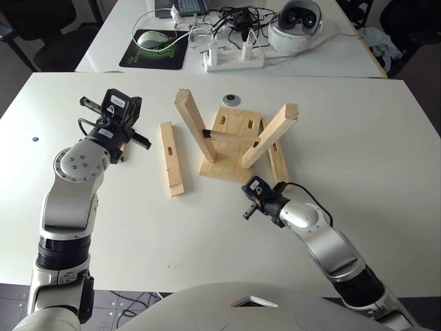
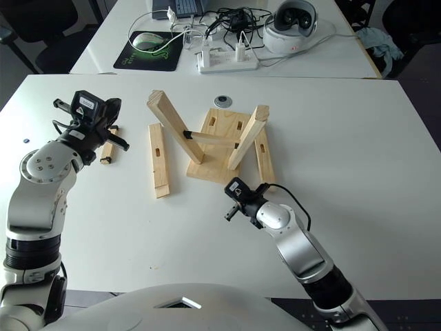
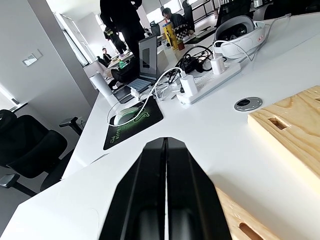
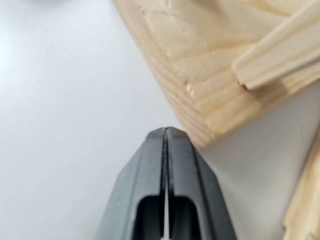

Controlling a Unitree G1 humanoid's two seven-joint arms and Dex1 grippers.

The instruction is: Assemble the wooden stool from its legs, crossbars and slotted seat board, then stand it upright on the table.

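The slotted seat board (image 1: 227, 157) lies flat at mid-table. Two legs (image 1: 195, 124) (image 1: 270, 134) stand tilted in it, joined by a crossbar (image 1: 231, 136). One loose leg (image 1: 171, 158) lies to the board's left, and another leg (image 1: 278, 160) lies along its right edge. A short wooden piece (image 2: 108, 147) lies by my left gripper (image 1: 127, 110), which hovers shut and empty left of the loose leg, its fingertips (image 3: 166, 145) pressed together. My right gripper (image 1: 253, 189) is shut and empty just in front of the board's near edge (image 4: 200, 100).
A round cable grommet (image 1: 232, 100) sits in the table behind the board. On the back table lie a power strip (image 1: 234, 61), cables, a headset (image 1: 296, 27) and a mouse on its pad (image 1: 155, 48). The near and right parts of my table are bare.
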